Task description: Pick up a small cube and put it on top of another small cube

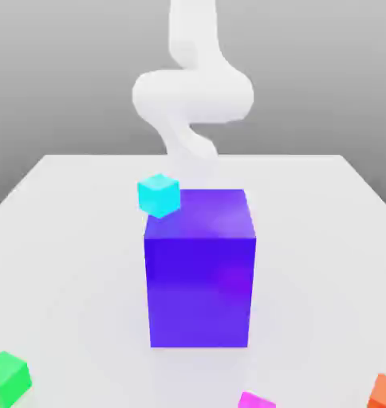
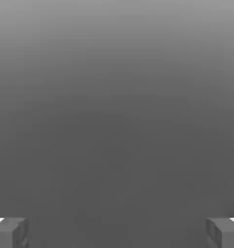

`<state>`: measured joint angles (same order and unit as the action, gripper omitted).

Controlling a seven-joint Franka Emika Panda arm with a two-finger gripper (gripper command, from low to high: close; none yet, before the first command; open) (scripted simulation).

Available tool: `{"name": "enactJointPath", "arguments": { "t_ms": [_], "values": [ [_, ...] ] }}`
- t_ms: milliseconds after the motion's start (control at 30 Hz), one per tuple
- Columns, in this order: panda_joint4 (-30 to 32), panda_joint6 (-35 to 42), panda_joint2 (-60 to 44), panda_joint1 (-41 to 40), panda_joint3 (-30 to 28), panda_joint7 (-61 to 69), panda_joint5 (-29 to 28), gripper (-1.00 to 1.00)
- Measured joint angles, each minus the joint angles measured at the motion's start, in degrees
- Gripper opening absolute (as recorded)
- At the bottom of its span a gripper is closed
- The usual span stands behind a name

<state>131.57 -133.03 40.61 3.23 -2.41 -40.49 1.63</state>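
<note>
**Stacking job not started yet**

Cubes sit at the near edge of the flat white table [image 1: 61,263], and none has been picked up. The small bright pink cube [image 1: 256,400] is the one to grab. It rests on the table right at the front, a little toward the exterior view's right, just in front of the big block. Only its top part can be seen. It looks plain, shiny and very little next to the big block.

A small bright green cube [image 1: 8,377] lies in the near corner on the exterior view's left. A small orange cube [image 1: 385,390] lies in the near corner on the exterior view's right. Both are well apart from the pink one.

Farther back, in the middle of the table, stands the tall blue-purple block [image 1: 199,271]. A small light blue cube [image 1: 159,195] shows by its top corner on the exterior view's left. I cannot tell if it rests on something or is behind the block.

Farthest back, the white robot arm [image 1: 192,96] curls up behind the block. In the hand view the two grey fingers [image 2: 10,232] of the gripper [image 2: 117,233] are spread wide apart with nothing between them, facing plain grey.

So nothing is done yet, I think. Reaching, grabbing, lifting and stacking are all left.
</note>
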Motion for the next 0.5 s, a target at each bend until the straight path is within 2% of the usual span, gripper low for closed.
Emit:
{"name": "enactJointPath", "arguments": {
  "t_ms": [267, 500],
  "values": [
    [-0.7, -4.0, -17.0, 8.9, -6.5, 18.2, 6.5, 0.00],
    [-1.4, -7.3, -31.7, 13.2, -8.8, 33.9, 12.2, 0.00]
  ]
}}
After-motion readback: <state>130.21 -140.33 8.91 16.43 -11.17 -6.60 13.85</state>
